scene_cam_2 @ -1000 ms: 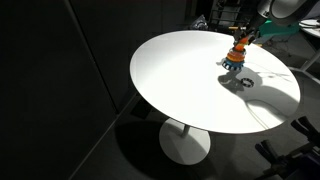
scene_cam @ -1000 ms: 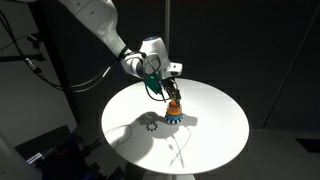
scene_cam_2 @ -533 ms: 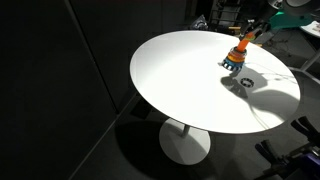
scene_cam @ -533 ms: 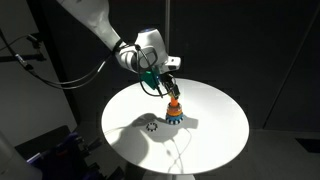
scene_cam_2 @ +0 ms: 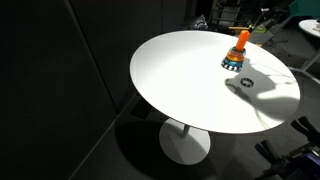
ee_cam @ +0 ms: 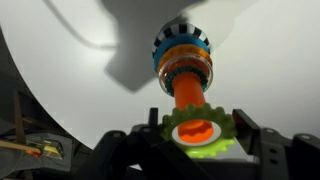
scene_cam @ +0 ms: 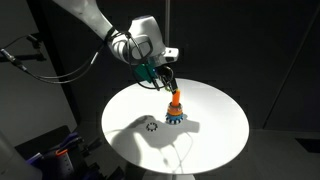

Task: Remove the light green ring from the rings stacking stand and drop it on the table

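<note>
In the wrist view my gripper [ee_cam: 197, 127] is shut on the light green ring [ee_cam: 212, 150], a scalloped pale yellow-green ring held between the two fingers. The orange top of the rings stacking stand [ee_cam: 183, 62] shows through the ring's hole, so the ring is above the post. In an exterior view the gripper [scene_cam: 165, 80] hangs above and slightly left of the stand [scene_cam: 175, 109] on the white table [scene_cam: 215, 140]. The stand also shows in the other exterior view [scene_cam_2: 236, 53] on the table [scene_cam_2: 180, 80]. The ring is too small to make out in both exterior views.
A dark gear-like toothed ring [scene_cam: 152, 125] lies flat on the table beside the stand, also visible in an exterior view [scene_cam_2: 246, 83]. The table edge curves around on all sides. Dark background and cables surround the table.
The gripper has risen up and away from the stand, carrying the light green ring up along the orange post. The stand and the dark toothed ring have not moved.
</note>
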Controlling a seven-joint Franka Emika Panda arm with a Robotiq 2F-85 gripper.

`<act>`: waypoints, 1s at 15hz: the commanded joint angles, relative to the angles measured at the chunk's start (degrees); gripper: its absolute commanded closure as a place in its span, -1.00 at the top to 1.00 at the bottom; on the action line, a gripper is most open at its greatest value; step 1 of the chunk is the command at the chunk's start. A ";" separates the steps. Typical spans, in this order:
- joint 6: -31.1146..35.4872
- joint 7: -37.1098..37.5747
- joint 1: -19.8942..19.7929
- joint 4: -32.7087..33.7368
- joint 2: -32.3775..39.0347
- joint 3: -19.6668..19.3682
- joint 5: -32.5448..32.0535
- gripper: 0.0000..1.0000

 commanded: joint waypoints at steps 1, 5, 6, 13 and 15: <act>-4.81 -4.84 -1.73 -2.56 -4.12 1.97 1.96 -0.04; -10.13 -8.24 -1.74 -4.00 -5.07 2.58 1.37 -0.04; -11.40 -8.97 -1.69 -4.38 -5.09 2.71 1.22 -0.04; -15.13 -12.50 -1.39 -8.08 -4.61 3.27 -0.20 -0.04; -15.26 -13.54 -1.46 -9.83 -4.82 3.37 -0.48 -0.04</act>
